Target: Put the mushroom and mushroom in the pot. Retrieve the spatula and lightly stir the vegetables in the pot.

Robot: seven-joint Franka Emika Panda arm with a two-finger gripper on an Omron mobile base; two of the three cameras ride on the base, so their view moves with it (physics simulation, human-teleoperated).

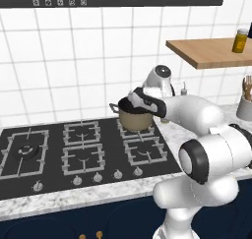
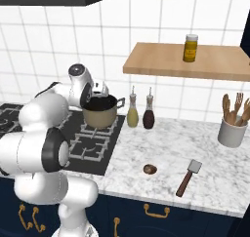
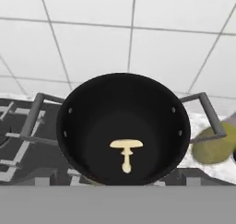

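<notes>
The tan pot [image 1: 136, 121] with black side handles stands on the back right burner of the hob. One pale mushroom [image 3: 126, 153] lies on the pot's [image 3: 152, 121] dark bottom. My gripper [image 2: 100, 90] hovers just above the pot [image 2: 100, 115] rim, open, with nothing between its fingers. From the left, the hand [image 1: 129, 104] covers the pot's mouth. A second, brown mushroom [image 2: 150, 169] lies on the marble counter [image 2: 205, 148] near its front edge. The spatula [image 2: 188, 177], with a dark handle and grey blade, lies to that mushroom's right.
Two bottles, one yellow-green [image 2: 132, 115] and one dark [image 2: 148, 117], stand right of the pot. A pale holder of wooden utensils [image 2: 232, 130] is at the far right. A wooden shelf [image 2: 161, 60] with a jar [image 2: 191, 48] hangs above the counter.
</notes>
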